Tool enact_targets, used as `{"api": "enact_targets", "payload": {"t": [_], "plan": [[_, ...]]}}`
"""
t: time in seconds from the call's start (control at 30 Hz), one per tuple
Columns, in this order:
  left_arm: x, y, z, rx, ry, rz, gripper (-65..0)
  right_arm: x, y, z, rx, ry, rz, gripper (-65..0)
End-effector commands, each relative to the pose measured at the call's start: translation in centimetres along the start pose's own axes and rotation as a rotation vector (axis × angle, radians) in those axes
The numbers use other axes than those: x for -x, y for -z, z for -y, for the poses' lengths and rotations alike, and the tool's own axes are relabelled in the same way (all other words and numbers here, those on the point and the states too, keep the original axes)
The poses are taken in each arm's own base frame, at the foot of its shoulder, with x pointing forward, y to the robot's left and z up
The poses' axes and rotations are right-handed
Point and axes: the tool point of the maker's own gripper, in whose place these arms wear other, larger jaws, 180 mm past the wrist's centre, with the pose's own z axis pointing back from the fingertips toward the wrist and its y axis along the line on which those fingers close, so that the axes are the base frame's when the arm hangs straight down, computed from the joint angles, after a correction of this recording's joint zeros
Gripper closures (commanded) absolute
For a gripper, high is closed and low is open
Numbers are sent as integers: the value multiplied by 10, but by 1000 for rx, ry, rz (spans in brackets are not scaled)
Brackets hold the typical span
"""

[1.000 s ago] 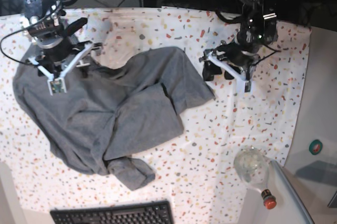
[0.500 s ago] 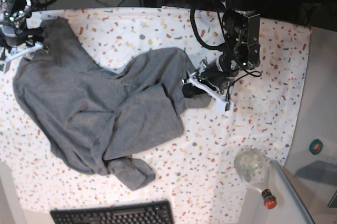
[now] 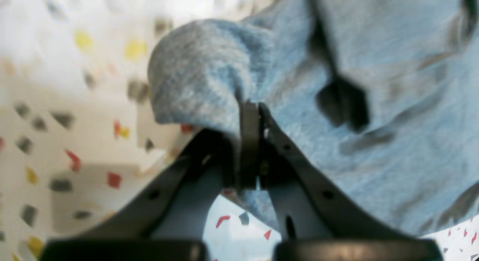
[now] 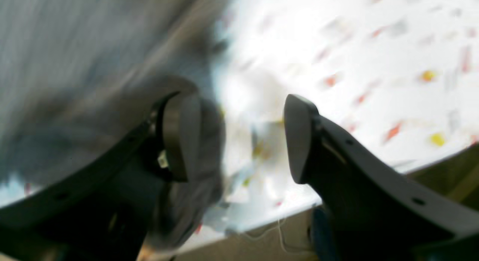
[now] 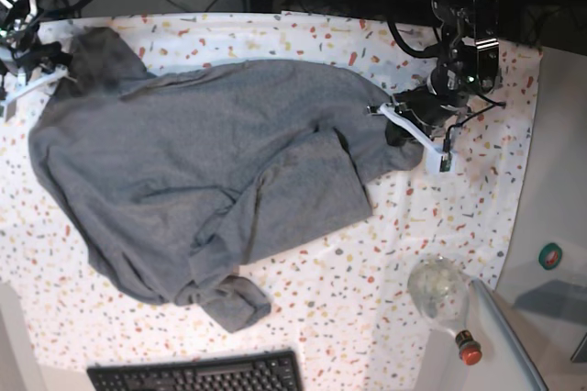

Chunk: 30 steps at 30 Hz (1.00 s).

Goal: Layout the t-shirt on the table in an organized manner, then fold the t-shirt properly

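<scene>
Two grippers work the shirt [image 5: 193,171], which lies spread but crumpled across the table [image 5: 367,299], filling the left and centre of the base view.

Left gripper [image 5: 413,129], right side of the base view: the wrist view shows its jaws closed flat together on a fold of grey fabric, with a rounded bulge of cloth rising above the pinch. The held edge sits at the shirt's right extremity.

Right gripper [image 4: 234,137], upper left corner of the base view: its jaws stand wide apart. Grey cloth lies against the left finger [image 4: 177,135]; nothing is clamped between them. Motion blur obscures finer detail.

Step in hand, by judgement: layout. The body is partly opened, but one panel is doubled over at centre, and a bunched sleeve or hem lies at lower centre, near the keyboard [image 5: 197,374].

Next move, by judgement:
1. Close the right gripper on the shirt edge at upper left.
2. Draw both held edges apart to tension the cloth.
3. Lay it flat before folding.

A bottle [image 5: 445,295] stands at lower right, apart from the shirt.
</scene>
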Motion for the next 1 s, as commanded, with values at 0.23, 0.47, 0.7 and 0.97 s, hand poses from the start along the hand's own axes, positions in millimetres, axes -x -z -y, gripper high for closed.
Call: {"api": "enact_targets", "payload": {"t": [0.23,0.47,0.7,0.97], "plan": [[3,-5,-2,4,8,6,0,-58,-2,-6,-49,-60,122,-342],[4,-5,-2,2,10,4,0,-94,11,11,-35,-1,115,-342],[5,-5,-3,0,12,2,0,-94,28,9,-62,83,55,-342],[5,-5,-3,0,13,2,0,-62,55,1,-113,131,-65,-333]]}}
